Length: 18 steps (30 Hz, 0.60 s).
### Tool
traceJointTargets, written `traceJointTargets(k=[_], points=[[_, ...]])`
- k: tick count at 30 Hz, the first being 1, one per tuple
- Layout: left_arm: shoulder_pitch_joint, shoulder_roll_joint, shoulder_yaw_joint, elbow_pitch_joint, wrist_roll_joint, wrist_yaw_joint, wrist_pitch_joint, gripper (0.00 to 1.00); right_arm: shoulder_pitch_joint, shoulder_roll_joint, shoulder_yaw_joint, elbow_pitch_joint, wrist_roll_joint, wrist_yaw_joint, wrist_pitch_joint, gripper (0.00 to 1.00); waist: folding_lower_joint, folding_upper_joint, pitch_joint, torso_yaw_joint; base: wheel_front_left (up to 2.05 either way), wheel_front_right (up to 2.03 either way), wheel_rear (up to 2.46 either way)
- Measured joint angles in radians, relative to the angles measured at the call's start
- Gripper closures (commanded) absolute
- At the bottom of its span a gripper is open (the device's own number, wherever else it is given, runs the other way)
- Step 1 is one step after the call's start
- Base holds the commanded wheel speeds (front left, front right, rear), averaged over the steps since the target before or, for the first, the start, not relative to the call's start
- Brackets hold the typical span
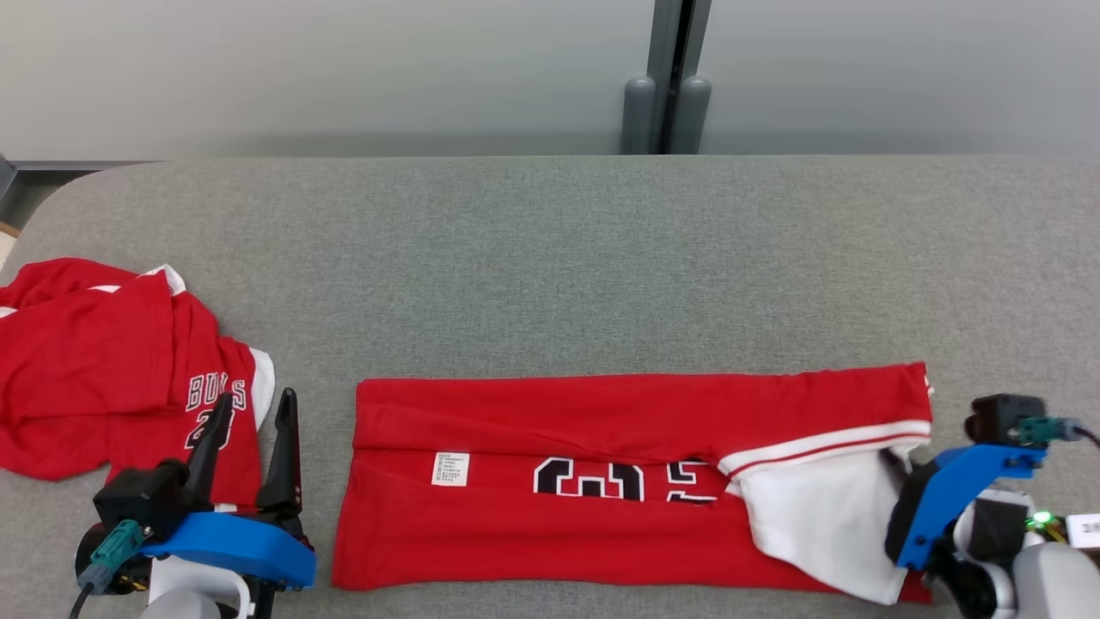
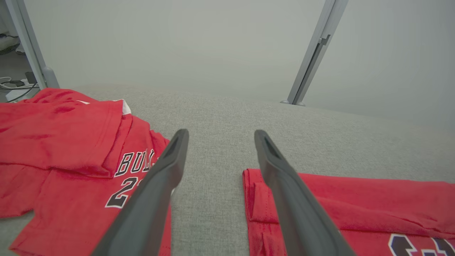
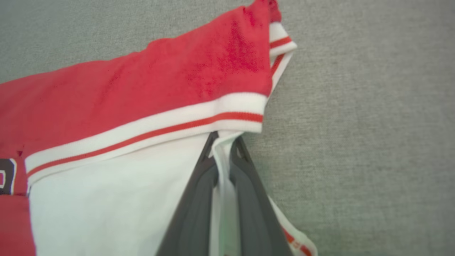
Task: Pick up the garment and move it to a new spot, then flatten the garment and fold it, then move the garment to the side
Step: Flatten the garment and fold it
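Plainly, the garment [image 1: 601, 481], a red jersey with black numerals edged in white, lay folded into a long band near the table's [image 1: 550, 258] front edge, running from about the middle towards the right end; its upper flap was turned down over the numerals so that only their lower halves showed; a small white label [image 1: 450, 468] sat on the red cloth near the left end of the band. At the right end the white lining lay exposed beneath a white hem with a thin red stripe; there, in the right wrist view, the right gripper [image 3: 225, 138] had its two dark fingers pressed together on a thin upright fold of that white cloth, just under the striped hem, so it was clamped on the garment [image 3: 142, 89]; in the head view its blue mount [image 1: 962, 481] stood at the table's front right corner, against the garment's end. The left gripper [image 1: 255, 397] was near the front left, fingers spread well apart and holding nothing; in its own view the left gripper [image 2: 220, 134] framed bare grey table, with the garment's [image 2: 355, 213] left end just beside one finger. A second red jersey [image 1: 112, 370] lay crumpled at the left edge, lettering and numerals partly showing.
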Motion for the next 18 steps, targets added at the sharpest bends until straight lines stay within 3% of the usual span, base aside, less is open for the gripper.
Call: traceJointTargets(k=[11,18], points=[[0.000,-0.001,0.001,-0.034,-0.002,0.018,-0.001,0.00,0.034,-0.094,-0.183,-0.287,-0.082,0.000,0.135,1.00,0.0000,0.0000,0.003,-0.022,0.00,0.00,0.00],[0.000,0.000,-0.005,-0.041,-0.009,0.019,-0.001,0.00,0.090,-0.105,-0.266,-0.415,-0.097,0.000,0.208,1.00,0.0000,0.0000,0.002,-0.017,0.00,0.00,0.00]])
